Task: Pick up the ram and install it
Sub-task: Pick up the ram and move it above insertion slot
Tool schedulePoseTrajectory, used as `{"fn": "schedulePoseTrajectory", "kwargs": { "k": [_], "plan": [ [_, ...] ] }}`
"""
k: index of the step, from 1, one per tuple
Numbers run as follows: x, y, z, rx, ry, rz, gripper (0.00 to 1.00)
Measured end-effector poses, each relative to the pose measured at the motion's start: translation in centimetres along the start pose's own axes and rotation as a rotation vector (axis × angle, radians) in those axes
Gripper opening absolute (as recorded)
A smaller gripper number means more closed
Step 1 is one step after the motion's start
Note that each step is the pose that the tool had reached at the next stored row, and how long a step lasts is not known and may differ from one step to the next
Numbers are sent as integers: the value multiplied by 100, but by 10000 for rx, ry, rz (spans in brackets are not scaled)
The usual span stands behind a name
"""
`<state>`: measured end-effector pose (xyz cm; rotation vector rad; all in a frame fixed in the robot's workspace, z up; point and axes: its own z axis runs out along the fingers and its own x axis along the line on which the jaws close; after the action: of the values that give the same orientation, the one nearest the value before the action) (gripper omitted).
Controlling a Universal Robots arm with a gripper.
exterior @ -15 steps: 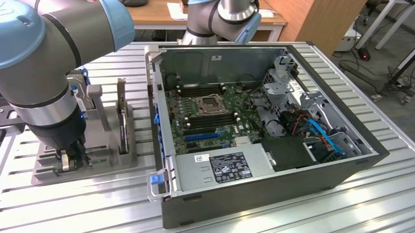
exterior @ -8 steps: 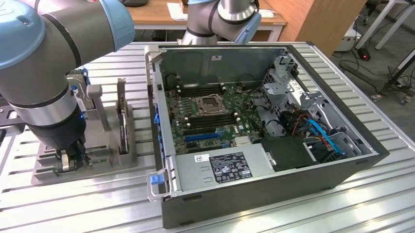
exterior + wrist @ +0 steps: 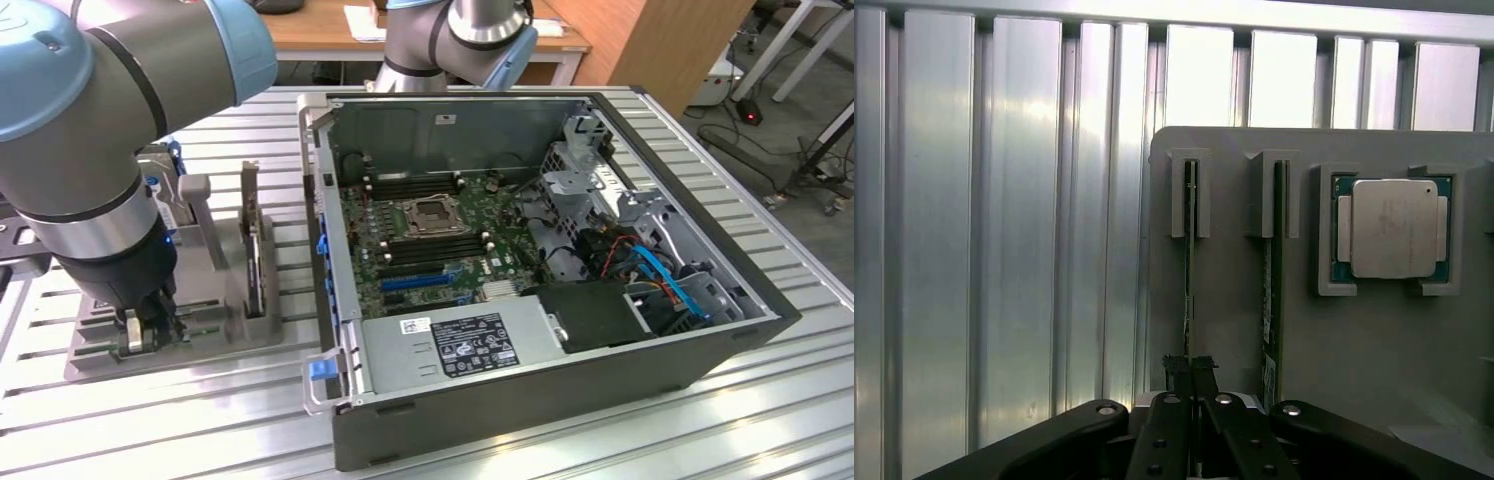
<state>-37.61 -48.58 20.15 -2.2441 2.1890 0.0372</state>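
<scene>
ram: 1 end hidden behind gripper | arm: cut off by edge

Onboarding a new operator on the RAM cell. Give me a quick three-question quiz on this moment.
1. True or false: the ram at the gripper is already seated in the motherboard.
2. What sits in the square pocket of the gray fixture? A) processor B) hard drive C) fan
3. How many sticks stand on edge in the fixture's slots?
Key: 1 false, it stands in a fixture slot; 2 A; 3 two, the ram and a second stick.
</scene>
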Motion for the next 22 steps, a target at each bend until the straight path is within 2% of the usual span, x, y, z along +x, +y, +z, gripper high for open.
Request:
{"fn": "schedulePoseTrajectory", "kwargs": {
  "k": [12,22],
  "plan": [
    [-4,-10,-182,1,-1,-1,11],
    [-8,-22,-389,1,-1,0,11]
  ]
}}
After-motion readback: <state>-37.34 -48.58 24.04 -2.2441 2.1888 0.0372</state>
